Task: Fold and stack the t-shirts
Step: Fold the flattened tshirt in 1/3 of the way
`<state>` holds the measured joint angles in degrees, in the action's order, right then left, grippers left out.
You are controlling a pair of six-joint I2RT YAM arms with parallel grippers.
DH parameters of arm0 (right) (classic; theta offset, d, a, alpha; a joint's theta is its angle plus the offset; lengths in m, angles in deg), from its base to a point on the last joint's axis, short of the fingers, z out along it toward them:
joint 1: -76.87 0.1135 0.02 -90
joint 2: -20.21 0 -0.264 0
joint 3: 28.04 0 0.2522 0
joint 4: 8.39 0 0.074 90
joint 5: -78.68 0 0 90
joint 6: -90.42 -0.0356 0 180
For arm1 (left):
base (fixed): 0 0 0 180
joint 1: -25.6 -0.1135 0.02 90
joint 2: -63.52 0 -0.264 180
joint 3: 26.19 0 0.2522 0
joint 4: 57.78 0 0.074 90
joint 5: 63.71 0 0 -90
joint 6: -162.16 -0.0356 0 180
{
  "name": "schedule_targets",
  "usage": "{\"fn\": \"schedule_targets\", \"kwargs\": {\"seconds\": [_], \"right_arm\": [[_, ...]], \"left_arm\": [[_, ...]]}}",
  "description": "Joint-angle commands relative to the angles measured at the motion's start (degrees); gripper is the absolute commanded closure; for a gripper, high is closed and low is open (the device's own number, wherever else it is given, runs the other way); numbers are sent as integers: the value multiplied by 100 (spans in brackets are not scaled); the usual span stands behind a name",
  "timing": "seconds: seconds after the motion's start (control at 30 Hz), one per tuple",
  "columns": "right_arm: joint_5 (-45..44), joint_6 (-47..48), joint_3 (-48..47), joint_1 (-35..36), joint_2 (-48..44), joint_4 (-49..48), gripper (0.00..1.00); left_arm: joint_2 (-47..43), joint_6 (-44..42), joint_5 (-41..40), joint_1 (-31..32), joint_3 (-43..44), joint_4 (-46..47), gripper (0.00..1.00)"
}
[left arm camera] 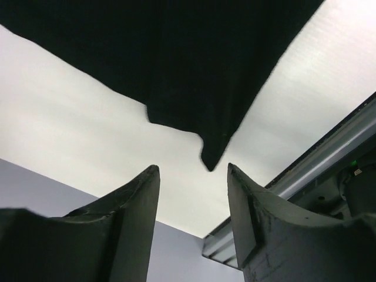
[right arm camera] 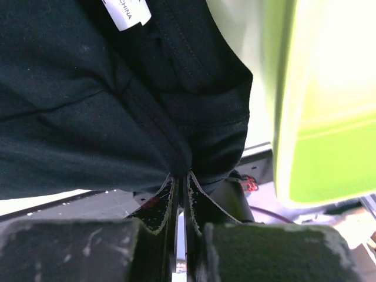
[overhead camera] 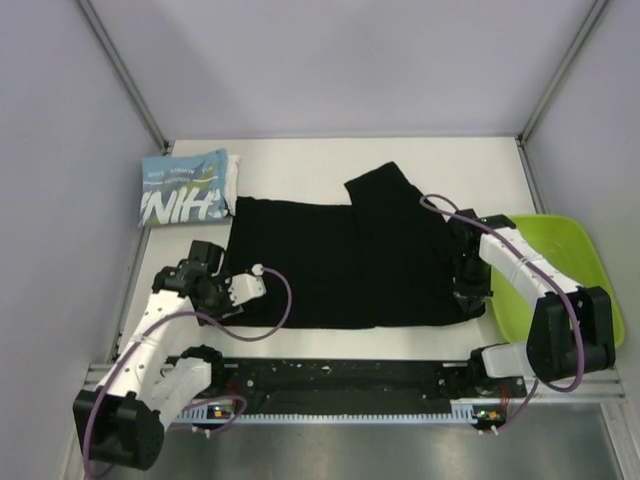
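Beside tray (overhead camera: 565,250), right hand (right arm camera: 181,175) tight on shirt (right arm camera: 88,117).

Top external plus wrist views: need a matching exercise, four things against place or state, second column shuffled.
1. black t-shirt
2. light blue t-shirt
3. left gripper
4. right gripper

A. folded, far-left corner
B. shut on black cloth
C. open, holding nothing
D. lying mostly spread, centre

Pairs: 1-D, 2-A, 3-C, 4-B
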<state>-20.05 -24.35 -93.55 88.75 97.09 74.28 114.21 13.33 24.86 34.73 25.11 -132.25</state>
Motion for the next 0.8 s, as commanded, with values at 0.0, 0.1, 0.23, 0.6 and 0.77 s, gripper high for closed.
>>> {"fn": "schedule_targets", "kwargs": {"seconds": [0.0,0.1,0.23,0.6,0.77], "right_arm": [[-664,-212,-336,-19,282,677,97],[-718,-247,-371,-19,581,712,78],[-700,-134,-678,-10,557,651,57],[1002,447,-375,1079,-824,-3185,44],[514,-36,463,1088,-509,-4235,48]], "left_arm": [[501,-533,784,19,946,-99,44],[1150,-393,916,-147,1562,76,43],[2205,-243,1249,-735,2186,113,45],[3393,-86,1726,-737,2065,497,44],[3842,143,1111,-702,1854,683,44]]}}
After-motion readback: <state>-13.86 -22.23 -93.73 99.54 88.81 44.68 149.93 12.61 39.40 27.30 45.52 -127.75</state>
